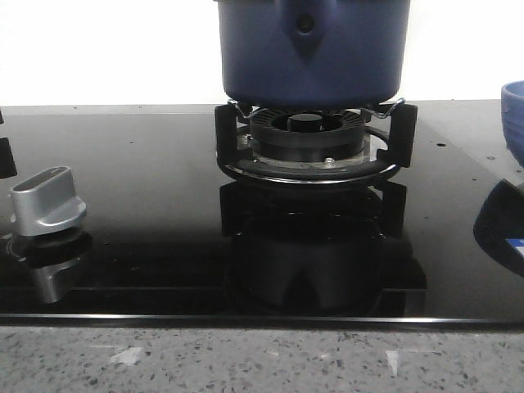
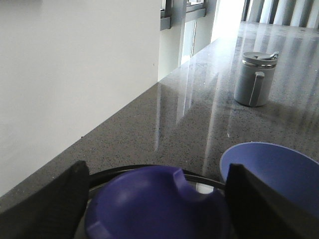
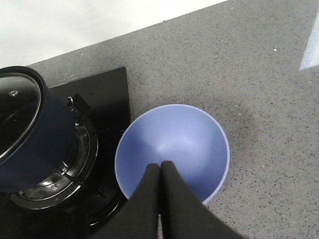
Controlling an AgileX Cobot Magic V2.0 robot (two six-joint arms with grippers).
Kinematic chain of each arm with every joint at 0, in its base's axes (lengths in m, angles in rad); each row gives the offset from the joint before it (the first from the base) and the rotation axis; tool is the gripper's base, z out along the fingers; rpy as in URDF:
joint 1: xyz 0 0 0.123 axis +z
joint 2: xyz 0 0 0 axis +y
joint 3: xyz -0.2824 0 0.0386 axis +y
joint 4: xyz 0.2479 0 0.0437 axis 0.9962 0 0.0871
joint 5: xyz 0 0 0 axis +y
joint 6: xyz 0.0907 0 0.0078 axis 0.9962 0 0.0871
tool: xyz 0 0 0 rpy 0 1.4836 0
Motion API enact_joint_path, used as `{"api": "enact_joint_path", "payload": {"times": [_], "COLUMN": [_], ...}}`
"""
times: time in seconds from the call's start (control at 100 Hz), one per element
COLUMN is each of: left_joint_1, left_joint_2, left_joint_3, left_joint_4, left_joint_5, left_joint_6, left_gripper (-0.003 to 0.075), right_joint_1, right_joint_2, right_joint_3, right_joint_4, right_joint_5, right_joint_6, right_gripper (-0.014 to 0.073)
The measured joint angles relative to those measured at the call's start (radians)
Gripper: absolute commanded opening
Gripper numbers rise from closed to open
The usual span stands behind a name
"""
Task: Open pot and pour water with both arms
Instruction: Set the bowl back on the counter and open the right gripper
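The dark blue pot stands on the gas burner, its handle mount with the round hole facing the front camera. The right wrist view shows the pot closed by a glass lid with a black rim. My left gripper is open, its black fingers on either side of the lid's blue knob; whether they touch it I cannot tell. My right gripper is shut on nothing, hanging over a lighter blue bowl. Neither gripper shows in the front view.
The lighter blue bowl sits on the grey counter just right of the black glass hob. A silver stove knob stands at the hob's front left. A grey lidded jug stands farther along the counter, with a white wall behind.
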Motion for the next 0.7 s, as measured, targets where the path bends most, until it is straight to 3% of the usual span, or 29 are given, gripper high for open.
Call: {"api": "enact_joint_path", "payload": {"times": [0.34,0.46,0.58,0.7], "left_joint_1": [0.000,0.011,0.044,0.096], "left_joint_2": [0.000,-0.013,-0.047,-0.093], "left_joint_3": [-0.140,-0.166,-0.168,-0.168], "left_joint_4": [-0.002,-0.002,-0.002,-0.002], "left_joint_5": [0.011,0.013,0.017,0.023], "left_joint_6": [-0.040,-0.089,-0.126,-0.172], "left_gripper": [0.0474,0.0363,0.0198,0.0106], "right_joint_1": [0.000,0.000,0.000,0.000], "right_joint_2": [0.000,-0.009,-0.049,-0.130], "right_joint_3": [0.003,0.028,0.081,0.167], "right_joint_4": [-0.004,-0.007,-0.007,-0.007], "right_joint_5": [-0.014,-0.036,-0.071,-0.127], "right_joint_6": [-0.032,-0.056,-0.102,-0.151], "right_gripper": [-0.0069,-0.0069,-0.0069,-0.0069]}}
